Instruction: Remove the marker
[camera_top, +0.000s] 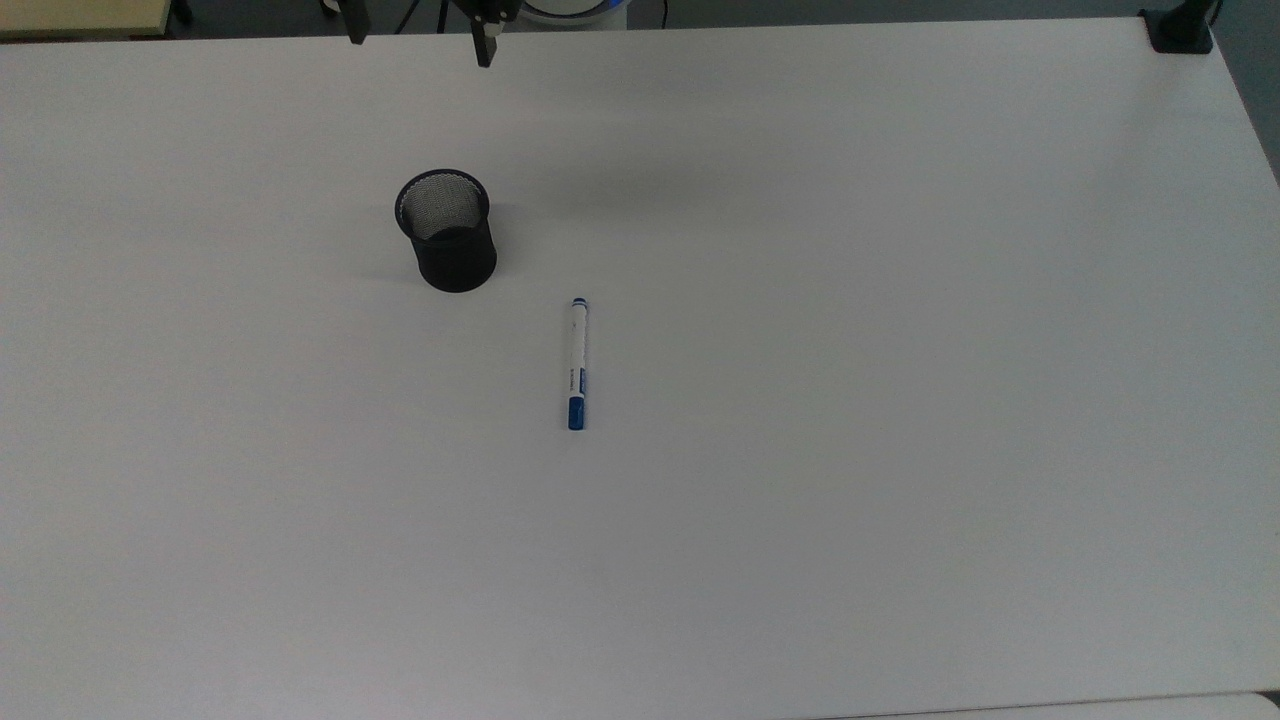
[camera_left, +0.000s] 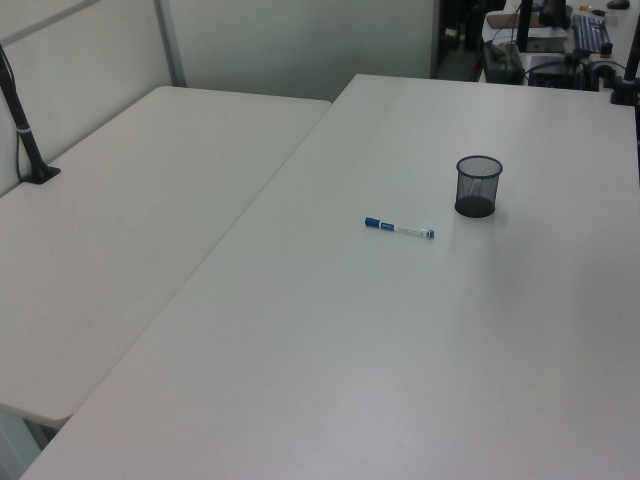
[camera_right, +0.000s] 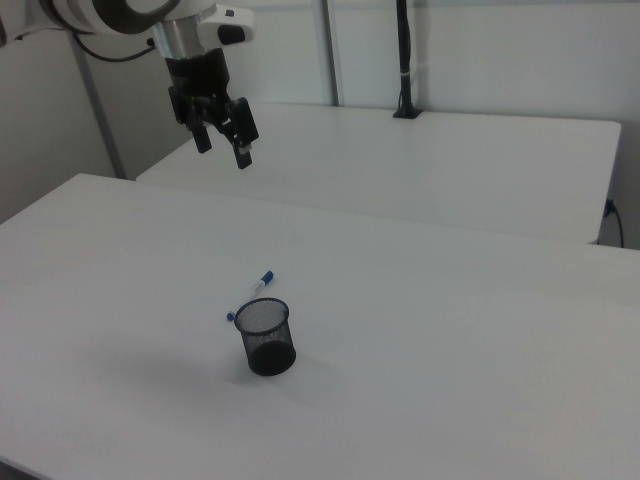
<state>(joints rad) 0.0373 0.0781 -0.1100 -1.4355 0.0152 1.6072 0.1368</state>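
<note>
Marker (camera_top: 577, 364) lies flat on the white bench (camera_top: 900, 400), out of the cup, roughly mid-bench and slightly toward the top view's left. White barrel, blue cap end pointing toward the top view's bottom edge, small blue tip toward the top view's far edge. Black wire-mesh cup (camera_top: 447, 231) stands upright near it, up and to the top view's left of the tip end, not touching it. Nothing visible inside the cup from above. In the left view the marker (camera_left: 399, 228) lies across, cap on the left view's left, with the cup (camera_left: 478, 186) just past its tip end on the left view's right. In the right view the marker (camera_right: 252, 294) sits behind the cup (camera_right: 267, 338), partly hidden by the rim. Gripper (camera_right: 223, 141) hangs in the air well above the bench, near the far edge, well apart from both items. Fingers spread wide, nothing between them. In the top view the two fingertips (camera_top: 485, 45) poke in at the top edge, gripper (camera_top: 420, 40) well apart from the cup. A second white table (camera_left: 130, 200) butts against the bench's long edge on the left view's left.
</note>
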